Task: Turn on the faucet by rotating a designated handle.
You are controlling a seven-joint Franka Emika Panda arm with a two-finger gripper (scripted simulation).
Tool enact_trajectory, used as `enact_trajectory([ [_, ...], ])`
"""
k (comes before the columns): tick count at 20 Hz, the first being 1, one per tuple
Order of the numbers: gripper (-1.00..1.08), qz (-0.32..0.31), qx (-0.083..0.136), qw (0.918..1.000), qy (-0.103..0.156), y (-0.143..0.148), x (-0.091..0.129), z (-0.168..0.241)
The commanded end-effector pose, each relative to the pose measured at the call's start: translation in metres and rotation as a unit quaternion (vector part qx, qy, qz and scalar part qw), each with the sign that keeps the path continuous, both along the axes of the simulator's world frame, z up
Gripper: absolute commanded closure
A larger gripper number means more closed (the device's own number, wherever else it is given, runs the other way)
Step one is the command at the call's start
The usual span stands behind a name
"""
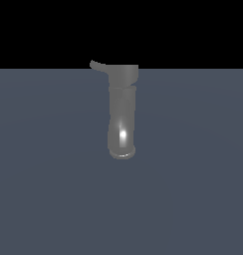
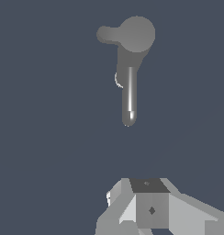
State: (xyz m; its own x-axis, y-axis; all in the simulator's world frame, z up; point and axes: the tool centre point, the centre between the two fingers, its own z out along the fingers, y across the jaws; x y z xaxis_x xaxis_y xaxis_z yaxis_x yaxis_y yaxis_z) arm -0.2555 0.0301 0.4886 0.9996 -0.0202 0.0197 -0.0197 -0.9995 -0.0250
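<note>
The faucet (image 1: 122,114) is a glossy grey thick tube standing on the dark floor, with a bright highlight near its rounded lower end. Its wider cylindrical end is at the back. The handle (image 1: 97,65), a thin curved grey lever, juts from that wide end toward the exterior view's left. The wrist view looks down on the faucet (image 2: 129,92) and the handle (image 2: 107,34) beside its round cap. My gripper (image 2: 146,184) shows only in the wrist view, as white blocky fingers that meet with no gap. It is well apart from the faucet and holds nothing.
A flat grey-blue floor (image 1: 193,189) lies all around the faucet. Behind it is black background. No other object shows.
</note>
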Motion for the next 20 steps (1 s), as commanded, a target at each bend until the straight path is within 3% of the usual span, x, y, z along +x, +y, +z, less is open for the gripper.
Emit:
enact_trajectory([
  [1, 1.08, -0.015, 0.0, 0.9999, 0.0, 0.005, 0.004, -0.004],
  [11, 1.08, -0.112, 0.001, 0.9937, 0.003, 0.034, 0.031, -0.028],
  [20, 1.08, -0.216, 0.002, 0.9765, 0.006, 0.059, 0.067, -0.053],
])
